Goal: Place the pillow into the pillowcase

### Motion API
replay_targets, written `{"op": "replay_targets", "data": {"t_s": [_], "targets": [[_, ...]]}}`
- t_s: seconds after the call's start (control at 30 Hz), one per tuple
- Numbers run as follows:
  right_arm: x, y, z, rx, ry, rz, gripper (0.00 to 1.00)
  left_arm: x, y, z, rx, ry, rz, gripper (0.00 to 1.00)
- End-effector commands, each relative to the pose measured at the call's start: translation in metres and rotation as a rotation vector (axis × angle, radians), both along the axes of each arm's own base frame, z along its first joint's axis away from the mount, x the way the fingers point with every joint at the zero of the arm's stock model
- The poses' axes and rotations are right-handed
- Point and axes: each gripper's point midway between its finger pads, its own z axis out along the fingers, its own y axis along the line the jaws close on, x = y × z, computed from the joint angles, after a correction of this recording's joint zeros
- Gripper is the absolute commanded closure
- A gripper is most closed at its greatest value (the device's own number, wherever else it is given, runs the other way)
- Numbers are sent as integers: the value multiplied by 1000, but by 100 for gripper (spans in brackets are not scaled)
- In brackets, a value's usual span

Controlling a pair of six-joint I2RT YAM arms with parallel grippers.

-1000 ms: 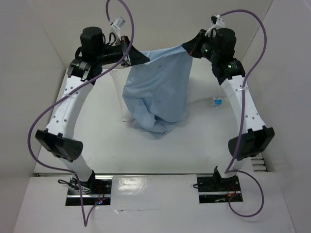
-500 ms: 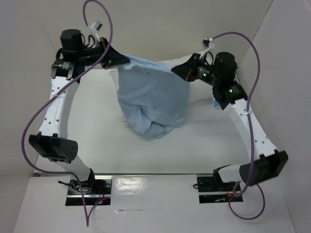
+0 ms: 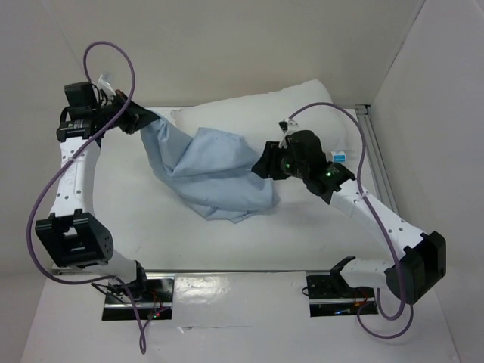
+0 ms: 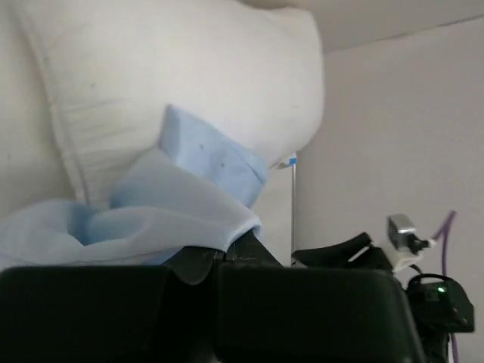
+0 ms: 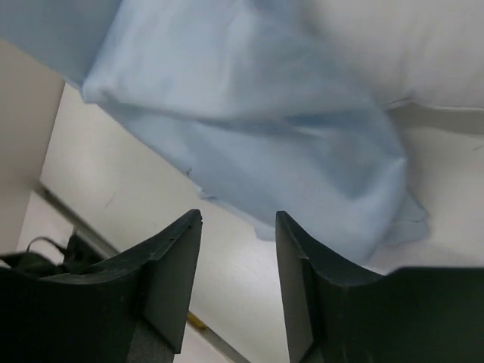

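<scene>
The white pillow [image 3: 261,106] lies along the back of the table, its front partly covered by the light-blue pillowcase [image 3: 215,178]. The pillowcase is slumped in a wrinkled heap on the table. My left gripper [image 3: 142,121] is shut on one corner of it and holds that corner stretched out to the left. In the left wrist view the cloth [image 4: 144,223] runs out of the shut jaws [image 4: 217,254] toward the pillow [image 4: 189,76]. My right gripper [image 3: 265,163] hangs open beside the heap's right edge. Its fingers [image 5: 238,219] hold nothing, and the pillowcase [image 5: 249,128] lies just beyond them.
White walls close in the table at the back, left and right. A small blue-and-white tag [image 3: 340,157] lies by the pillow's right end. A metal rail [image 3: 378,162] runs along the right wall. Purple cables loop above both arms.
My right gripper has let go of the pillowcase, opened and dropped toward the table. The left arm swung left and lower with its corner. The hanging cloth has collapsed into a heap.
</scene>
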Motion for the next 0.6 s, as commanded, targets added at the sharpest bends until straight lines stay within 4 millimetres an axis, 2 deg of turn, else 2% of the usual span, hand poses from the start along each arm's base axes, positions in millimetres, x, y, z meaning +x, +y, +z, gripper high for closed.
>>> {"op": "replay_targets", "data": {"t_s": [0.0, 0.03, 0.07, 0.1, 0.13, 0.2, 0.23, 0.3, 0.33, 0.37, 0.4, 0.43, 0.47, 0.53, 0.57], "targets": [[37, -36, 37, -12, -91, -177, 50, 8, 8, -2, 44, -49, 8, 100], [42, -31, 48, -7, -114, -157, 50, 11, 8, -6, 42, -39, 8, 100], [52, -30, 50, -17, -121, -160, 40, 11, 8, -6, 42, -39, 8, 100], [62, -20, 31, -77, -90, -126, 33, 11, 8, -6, 42, -39, 8, 100], [67, -12, 43, -89, -102, -106, 28, 11, 8, -7, 49, -43, 5, 100], [74, 2, 34, -151, -90, -85, 21, 10, 8, -10, 54, -39, 2, 100], [72, 26, 28, -172, -86, -35, 19, 10, 8, -10, 54, -39, 2, 100], [74, 40, 23, -237, -112, -41, 15, 7, 8, -9, 63, -45, -2, 100], [73, 57, 13, -264, -118, -15, 13, 7, 8, -9, 63, -45, -2, 100], [80, 67, 26, -260, -155, -19, 12, 7, 8, -13, 60, -35, -2, 100], [88, 72, 29, -280, -180, -33, 10, 5, 7, -9, 63, -45, -2, 100], [96, 81, 8, -343, -165, -13, 10, 5, 9, -13, 66, -35, 7, 100], [108, 90, 28, -329, -207, -21, 9, 6, 10, -14, 77, -38, 13, 100], [124, 99, 23, -377, -226, -5, 8, 6, 11, -16, 79, -27, 20, 100], [134, 113, 19, -394, -233, 5, 7, 4, 11, -18, 85, -20, 16, 100]]}}
